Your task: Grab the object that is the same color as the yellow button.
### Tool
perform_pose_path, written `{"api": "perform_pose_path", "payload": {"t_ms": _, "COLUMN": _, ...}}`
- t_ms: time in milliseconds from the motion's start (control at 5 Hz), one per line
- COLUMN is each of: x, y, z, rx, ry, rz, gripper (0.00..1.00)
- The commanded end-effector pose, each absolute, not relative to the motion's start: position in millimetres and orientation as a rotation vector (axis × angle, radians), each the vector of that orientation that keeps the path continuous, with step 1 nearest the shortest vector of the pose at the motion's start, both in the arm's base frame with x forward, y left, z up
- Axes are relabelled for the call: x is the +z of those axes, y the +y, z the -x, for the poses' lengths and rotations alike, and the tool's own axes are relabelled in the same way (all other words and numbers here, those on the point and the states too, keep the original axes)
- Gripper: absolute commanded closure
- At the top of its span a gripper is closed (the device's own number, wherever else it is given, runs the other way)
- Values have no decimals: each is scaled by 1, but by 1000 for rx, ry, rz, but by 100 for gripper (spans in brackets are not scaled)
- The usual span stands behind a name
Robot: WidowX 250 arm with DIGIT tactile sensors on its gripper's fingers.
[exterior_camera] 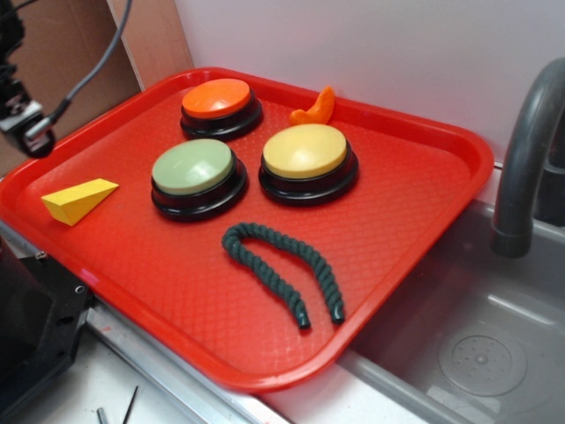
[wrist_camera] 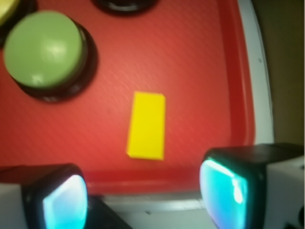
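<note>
1. One small yellow wedge block (wrist_camera: 146, 125) is the thing to take. It looks light, solid and stiff, so it should neither squash nor break under a squeeze.
2. Its faces appear smooth and probably a little slippery. The sloping top would likely push the pads off, so the two flat parallel long sides are the better hold.
3. From above the wedge shows as a plain bright-yellow rectangle. From the exterior view it is a cheese-slice shape tapering to a thin edge, more saturated than the pale yellow button (exterior_camera: 307, 152).
4. It lies flat on the red tray (exterior_camera: 415, 212), well apart from the yellow button, on the far side of the pale green button (exterior_camera: 193, 168), near the tray's rim.
5. Gripper (wrist_camera: 143, 198): its two fingers stand wide apart with nothing between them, hovering over the rim just beside the wedge. The wrist view is blurred, so its height above the tray is hard to judge.
</note>
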State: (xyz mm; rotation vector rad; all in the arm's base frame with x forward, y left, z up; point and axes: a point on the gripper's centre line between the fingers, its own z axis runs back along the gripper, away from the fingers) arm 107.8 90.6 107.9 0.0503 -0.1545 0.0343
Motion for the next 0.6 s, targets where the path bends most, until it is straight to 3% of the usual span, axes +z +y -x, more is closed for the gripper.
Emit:
{"api": "perform_pose_path", "payload": {"t_ms": 0, "x": 85, "y": 108, "z": -96, "rx": 238, "ry": -158, "rz": -9, "gripper": 0}}
{"api": "perform_pose_path", "payload": {"t_ms": 200, "x": 55, "y": 103, "z": -116, "rx": 284, "ry": -81, "rz": -15, "gripper": 0}}
{"api": "perform_pose_path", "payload": {"t_ms": 400, "x": 40, "y": 89, "z": -133, "rx": 253, "ry": -39, "rz": -89, "gripper": 0}}
